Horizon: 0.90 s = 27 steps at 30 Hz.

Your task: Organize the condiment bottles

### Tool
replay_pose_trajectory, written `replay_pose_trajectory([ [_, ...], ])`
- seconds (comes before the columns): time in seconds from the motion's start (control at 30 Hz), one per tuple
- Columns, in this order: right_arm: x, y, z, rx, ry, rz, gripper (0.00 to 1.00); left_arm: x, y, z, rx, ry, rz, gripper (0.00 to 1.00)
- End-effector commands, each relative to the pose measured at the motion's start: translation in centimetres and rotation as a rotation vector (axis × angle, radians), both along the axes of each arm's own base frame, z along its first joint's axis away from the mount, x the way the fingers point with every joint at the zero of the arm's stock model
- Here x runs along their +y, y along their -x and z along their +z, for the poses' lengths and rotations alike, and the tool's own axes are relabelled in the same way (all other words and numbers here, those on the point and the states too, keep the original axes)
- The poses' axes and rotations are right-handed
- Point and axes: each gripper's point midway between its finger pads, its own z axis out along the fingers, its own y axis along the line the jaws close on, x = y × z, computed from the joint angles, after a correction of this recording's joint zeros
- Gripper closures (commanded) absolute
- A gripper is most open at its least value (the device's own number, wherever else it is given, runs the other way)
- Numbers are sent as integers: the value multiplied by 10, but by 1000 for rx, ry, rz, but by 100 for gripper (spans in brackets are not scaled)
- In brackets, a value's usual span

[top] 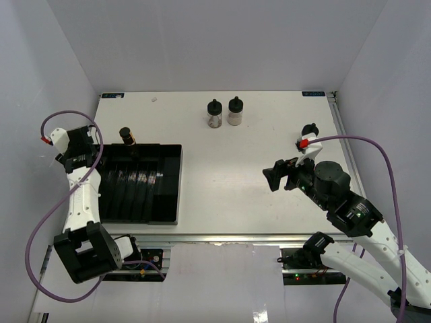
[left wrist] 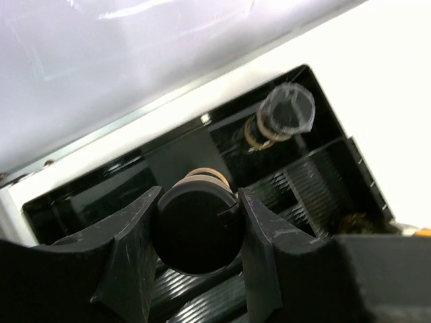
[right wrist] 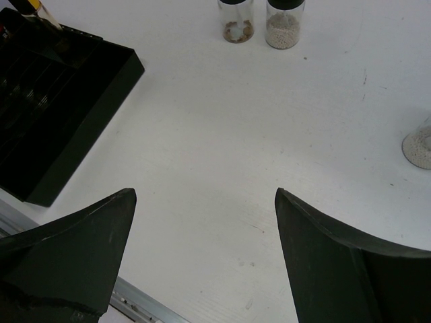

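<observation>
My left gripper (left wrist: 195,202) is shut on a slim black-capped bottle (left wrist: 197,232) with yellow-brown contents, held over the left end of the black slotted tray (left wrist: 316,175). In the top view this gripper (top: 91,160) sits at the tray's left edge (top: 174,192). A second slim bottle (top: 126,135) stands at the tray's back edge and also shows in the left wrist view (left wrist: 286,113). Two squat bottles (top: 214,113) (top: 235,111) stand at the table's back middle. My right gripper (top: 275,176) is open and empty, above bare table in its own view (right wrist: 204,195).
Another pale-powder bottle (right wrist: 420,145) stands at the right, partly behind the right arm's red cable connector (top: 304,142). The side wall (left wrist: 101,54) is close to the tray's left end. The table's front edge (right wrist: 141,303) lies just below the right fingers.
</observation>
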Motion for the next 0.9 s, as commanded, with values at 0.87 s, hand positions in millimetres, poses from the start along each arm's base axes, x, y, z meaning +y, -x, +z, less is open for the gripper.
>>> replay_pose_trajectory([
  [0.87, 3, -2, 23, -84, -57, 10, 10, 27, -31, -40, -41, 29, 90, 100],
])
